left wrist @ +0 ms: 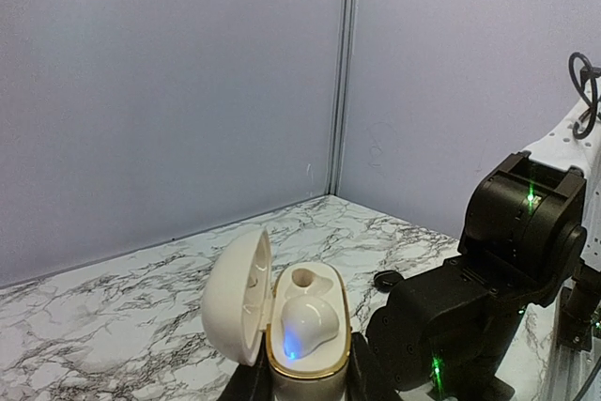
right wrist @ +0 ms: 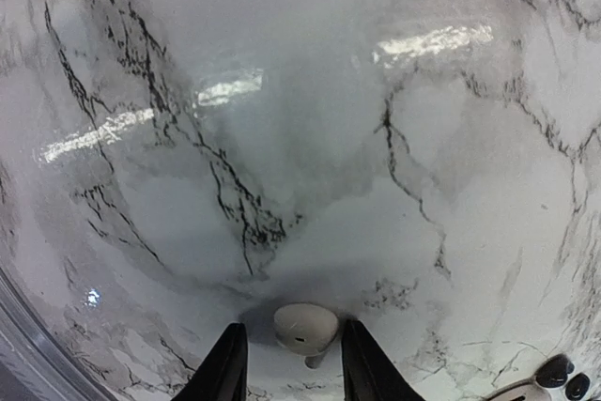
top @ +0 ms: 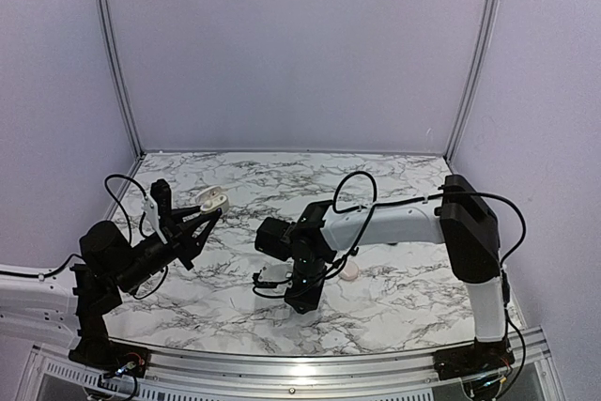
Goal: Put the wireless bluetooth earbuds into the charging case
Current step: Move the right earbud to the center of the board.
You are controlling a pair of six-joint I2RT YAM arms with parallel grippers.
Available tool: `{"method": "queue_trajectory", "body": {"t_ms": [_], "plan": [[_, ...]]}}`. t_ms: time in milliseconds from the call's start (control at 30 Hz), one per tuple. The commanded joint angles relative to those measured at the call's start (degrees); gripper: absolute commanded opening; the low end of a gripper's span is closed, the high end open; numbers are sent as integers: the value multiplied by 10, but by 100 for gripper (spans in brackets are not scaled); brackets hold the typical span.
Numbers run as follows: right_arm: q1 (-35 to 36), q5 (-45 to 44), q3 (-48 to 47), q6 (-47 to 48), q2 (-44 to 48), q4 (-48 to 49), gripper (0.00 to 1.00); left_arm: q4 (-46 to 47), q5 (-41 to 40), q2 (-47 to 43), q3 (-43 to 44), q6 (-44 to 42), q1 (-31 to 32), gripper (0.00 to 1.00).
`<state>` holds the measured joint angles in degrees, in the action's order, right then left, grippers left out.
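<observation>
My left gripper (left wrist: pixel 308 380) is shut on an open white charging case (left wrist: pixel 310 368) with a gold rim, held upright above the table; it also shows in the top view (top: pixel 214 200). Its lid (left wrist: pixel 233 298) hangs open to the left. One white earbud (left wrist: pixel 308 324) sits in the near slot with a blue light; the far slot (left wrist: pixel 302 277) is empty. My right gripper (right wrist: pixel 293 328) points down at the table, open, with a second white earbud (right wrist: pixel 305 326) lying between its fingers (right wrist: pixel 225 368), untouched. In the top view the right gripper (top: pixel 302 305) hides that earbud.
A small black object (left wrist: pixel 385 279) lies on the marble table (top: pixel 394 185) behind the right arm (top: pixel 376 223). A white rounded thing (top: pixel 349 271) lies right of the right gripper; in the right wrist view it (right wrist: pixel 526 390) carries two dark spots. Walls enclose the back and sides.
</observation>
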<state>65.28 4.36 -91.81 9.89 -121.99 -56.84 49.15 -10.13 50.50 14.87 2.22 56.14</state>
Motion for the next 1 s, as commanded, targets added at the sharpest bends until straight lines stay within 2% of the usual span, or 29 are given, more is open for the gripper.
{"method": "queue_trajectory", "body": {"t_ms": [0,967], "plan": [[9,-5,-14,2,-40,-5,35,-1,-4,-11,-6,-1,-2,0],[1,-9,-38,14,-35,2,35,-6,-7,-16,-3,-7,-2,0]]}}
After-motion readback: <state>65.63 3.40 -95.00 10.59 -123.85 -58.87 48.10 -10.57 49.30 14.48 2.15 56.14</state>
